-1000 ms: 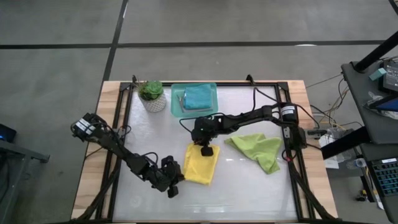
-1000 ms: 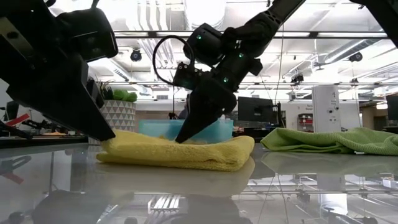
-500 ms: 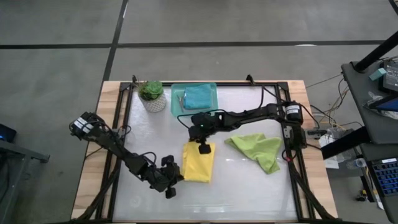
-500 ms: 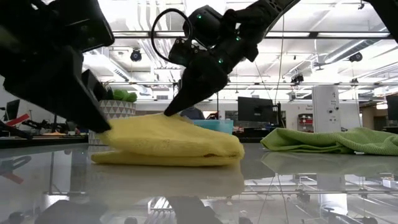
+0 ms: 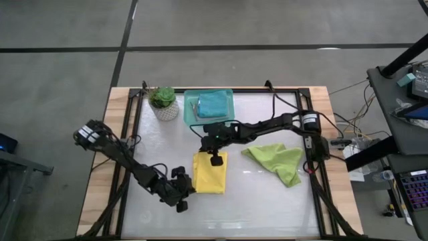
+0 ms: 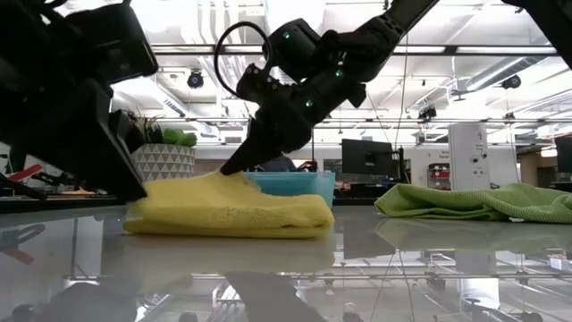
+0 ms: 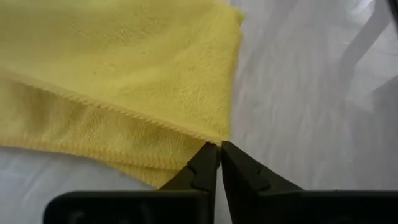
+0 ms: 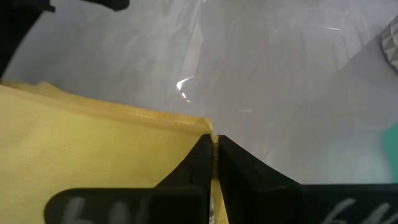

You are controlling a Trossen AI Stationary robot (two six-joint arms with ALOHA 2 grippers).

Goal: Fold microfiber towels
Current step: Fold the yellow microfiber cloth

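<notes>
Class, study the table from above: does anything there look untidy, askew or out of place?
The lime green towel lies crumpled and unfolded right of the folded yellow towel, which both shut grippers, left and right, pinch. A folded blue towel sits neatly in the teal tray. Nothing else stands out.

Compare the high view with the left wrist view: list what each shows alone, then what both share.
High view only: lime towel, blue towel in the tray, plant, right gripper pinching the yellow towel's far edge.
Left wrist only: hem stitching, layered fold.
Both: yellow towel, left gripper shut on its corner.
</notes>
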